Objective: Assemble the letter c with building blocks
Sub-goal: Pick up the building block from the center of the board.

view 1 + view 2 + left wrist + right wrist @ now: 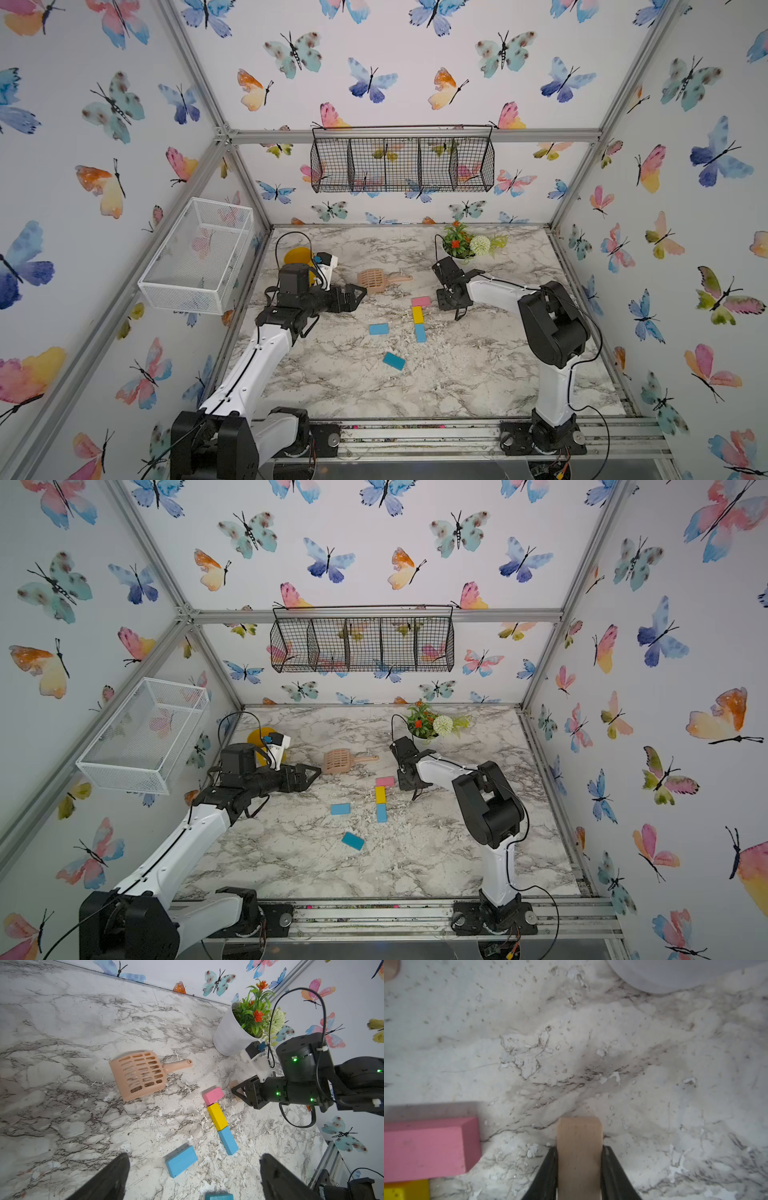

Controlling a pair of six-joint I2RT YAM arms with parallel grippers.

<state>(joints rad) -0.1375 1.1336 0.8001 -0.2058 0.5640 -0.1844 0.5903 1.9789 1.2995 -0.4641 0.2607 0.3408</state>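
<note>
right pincer pinches the tan block across its long sides; light, stiff, smooth wood, may slip or twist, so grip square; left pincer spread.

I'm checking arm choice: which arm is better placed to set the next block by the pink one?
Right, most likely. The right gripper is shut on the tan block, close beside the pink block. The left gripper is open, empty and farther away, by the scoop.

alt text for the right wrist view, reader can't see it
The right tool is shut on a tan wood block over the marble table. A pink block lies beside it, apart, and a yellow block abuts the pink one.
</note>
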